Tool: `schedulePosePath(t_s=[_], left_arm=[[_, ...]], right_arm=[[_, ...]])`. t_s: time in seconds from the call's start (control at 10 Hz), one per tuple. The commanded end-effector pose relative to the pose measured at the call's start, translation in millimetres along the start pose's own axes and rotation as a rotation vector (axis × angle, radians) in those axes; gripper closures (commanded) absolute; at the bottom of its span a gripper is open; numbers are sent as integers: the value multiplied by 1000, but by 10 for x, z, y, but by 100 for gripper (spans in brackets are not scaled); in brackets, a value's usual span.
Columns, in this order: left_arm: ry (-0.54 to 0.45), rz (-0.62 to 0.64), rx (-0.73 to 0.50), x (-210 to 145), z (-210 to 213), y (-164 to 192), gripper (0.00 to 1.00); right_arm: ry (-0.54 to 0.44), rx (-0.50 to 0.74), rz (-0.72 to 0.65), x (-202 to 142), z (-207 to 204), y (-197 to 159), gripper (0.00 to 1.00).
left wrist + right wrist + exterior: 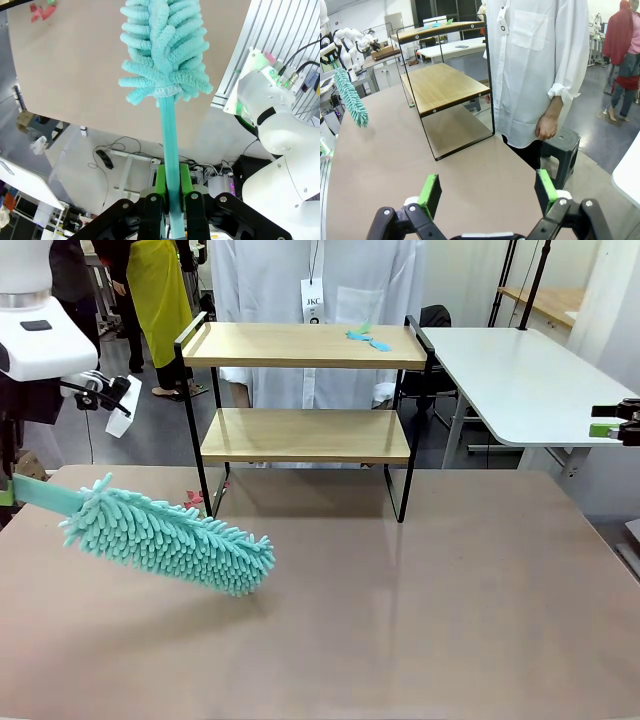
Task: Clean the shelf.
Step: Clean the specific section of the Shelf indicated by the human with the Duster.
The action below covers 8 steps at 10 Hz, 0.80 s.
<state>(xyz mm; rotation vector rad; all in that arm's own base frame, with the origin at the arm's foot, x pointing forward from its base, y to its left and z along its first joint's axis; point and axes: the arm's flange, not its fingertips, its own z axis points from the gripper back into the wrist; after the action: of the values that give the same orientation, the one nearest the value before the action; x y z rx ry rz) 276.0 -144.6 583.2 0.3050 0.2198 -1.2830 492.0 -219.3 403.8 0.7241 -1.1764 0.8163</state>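
Observation:
The shelf (300, 435) stands at the table's far side, its two wooden boards in a black frame; in the right wrist view the shelf (445, 85) is at centre left. Small blue and green scraps (368, 338) lie on its top board. My left gripper (171, 192) is shut on the teal handle of a fluffy teal duster (165, 55). The duster (170, 535) hangs tilted above the table's left part, short of the shelf and apart from it. At the right edge, off the table, my right gripper (488, 195) stands open with nothing between its fingers.
A person in a white coat (310, 310) stands behind the shelf, one hand (547, 127) hanging down. Small red scraps (192, 500) lie on the brown table (420, 620) by the shelf's left foot. A white table (520, 380) stands at the back right.

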Motion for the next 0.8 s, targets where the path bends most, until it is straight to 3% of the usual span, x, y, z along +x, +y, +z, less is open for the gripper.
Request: schedulePosePath(t_s=[0.0,0.7], left_arm=[[-12,9,15,-19,-19,-9,87],[-12,9,15,-19,-19,-9,87]], right_arm=[[2,2,7,33,-3,9,0],[2,2,7,33,-3,9,0]])
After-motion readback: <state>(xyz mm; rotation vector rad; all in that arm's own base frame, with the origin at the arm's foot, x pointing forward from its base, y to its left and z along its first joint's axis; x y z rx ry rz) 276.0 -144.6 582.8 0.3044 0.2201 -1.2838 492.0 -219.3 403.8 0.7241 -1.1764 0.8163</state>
